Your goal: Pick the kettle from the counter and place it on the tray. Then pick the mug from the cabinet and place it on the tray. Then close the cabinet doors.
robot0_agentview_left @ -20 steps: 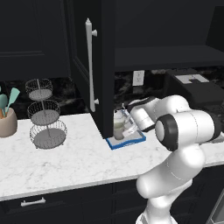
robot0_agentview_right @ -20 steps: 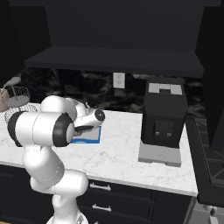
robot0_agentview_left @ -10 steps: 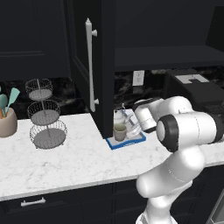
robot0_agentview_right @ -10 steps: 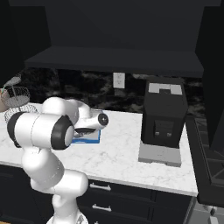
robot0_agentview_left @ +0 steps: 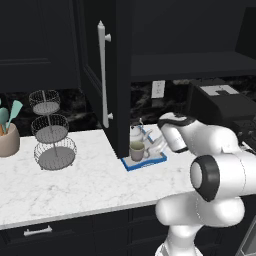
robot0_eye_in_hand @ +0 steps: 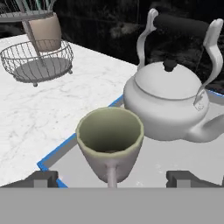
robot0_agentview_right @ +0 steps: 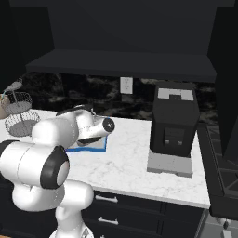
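- The mug (robot0_eye_in_hand: 110,142) stands upright on the tray (robot0_eye_in_hand: 57,154), its greenish inside facing up and its handle pointing toward the camera of the hand view.
- The gripper (robot0_eye_in_hand: 111,178) has its two dark fingertips (robot0_eye_in_hand: 41,178) set wide apart, one on each side of the mug's handle, neither touching the mug; the claw is spread and holds nothing.
- The kettle (robot0_eye_in_hand: 173,99) sits on the same tray just behind and beside the mug, lid knob up, arched handle with its dark grip overhead, spout toward the right of the hand view.
- In the left base view the mug (robot0_agentview_left: 137,151) and kettle (robot0_agentview_left: 137,133) stand close together on the blue-rimmed tray (robot0_agentview_left: 131,165), which lies on the marble counter (robot0_agentview_left: 60,185) below the open cabinet door (robot0_agentview_left: 102,75).
- The door stands swung out, its long pale bar handle (robot0_agentview_left: 104,74) vertical; the cabinet (robot0_agentview_left: 190,30) behind it is dark inside.
- A three-tier wire basket stand (robot0_agentview_left: 51,131) is on the counter well left of the tray, and a tan utensil holder (robot0_agentview_left: 9,139) with teal utensils lies further left.
- A black coffee machine (robot0_agentview_right: 174,125) stands on the counter to the right; a wall outlet (robot0_agentview_right: 125,85) is on the backsplash.
- In the right base view the arm hides most of the tray (robot0_agentview_right: 101,147).
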Tool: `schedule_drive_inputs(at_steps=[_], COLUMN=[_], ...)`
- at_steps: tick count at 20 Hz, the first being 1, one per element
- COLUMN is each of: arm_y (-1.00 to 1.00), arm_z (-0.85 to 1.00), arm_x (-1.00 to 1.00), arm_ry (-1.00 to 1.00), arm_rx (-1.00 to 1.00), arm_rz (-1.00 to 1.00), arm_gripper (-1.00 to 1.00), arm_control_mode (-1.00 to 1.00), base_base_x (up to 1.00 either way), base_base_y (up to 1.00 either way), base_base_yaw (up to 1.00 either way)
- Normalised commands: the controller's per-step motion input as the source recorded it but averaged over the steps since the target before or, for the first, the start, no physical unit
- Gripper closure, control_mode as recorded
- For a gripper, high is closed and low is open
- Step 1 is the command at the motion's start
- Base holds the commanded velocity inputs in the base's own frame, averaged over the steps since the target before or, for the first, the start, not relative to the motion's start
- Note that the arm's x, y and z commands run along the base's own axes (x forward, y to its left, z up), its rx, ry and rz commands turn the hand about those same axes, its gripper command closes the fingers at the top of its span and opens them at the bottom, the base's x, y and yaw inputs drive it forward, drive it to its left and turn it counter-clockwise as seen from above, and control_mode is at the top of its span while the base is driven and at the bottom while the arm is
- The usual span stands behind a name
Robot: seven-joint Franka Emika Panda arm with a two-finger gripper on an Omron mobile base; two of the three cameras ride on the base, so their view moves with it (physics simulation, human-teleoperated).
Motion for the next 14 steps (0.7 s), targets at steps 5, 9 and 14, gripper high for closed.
schedule_drive_inputs(at_steps=[5, 9, 14], arm_y=[0.00, 0.00, -0.02], arm_z=[0.80, 0.71, 0.59], arm_x=[-0.33, -0.48, -0.63], arm_ry=[0.00, 0.00, -0.11], arm_rx=[0.00, 0.00, 0.00], arm_rz=[-0.10, -0.13, -0.17], arm_gripper=[-1.00, -1.00, -1.00], arm_control_mode=[-1.00, -1.00, -1.00], base_base_x=[0.00, 0.00, 0.00], base_base_y=[0.00, 0.00, 0.00], base_base_yaw=[0.00, 0.00, 0.00])
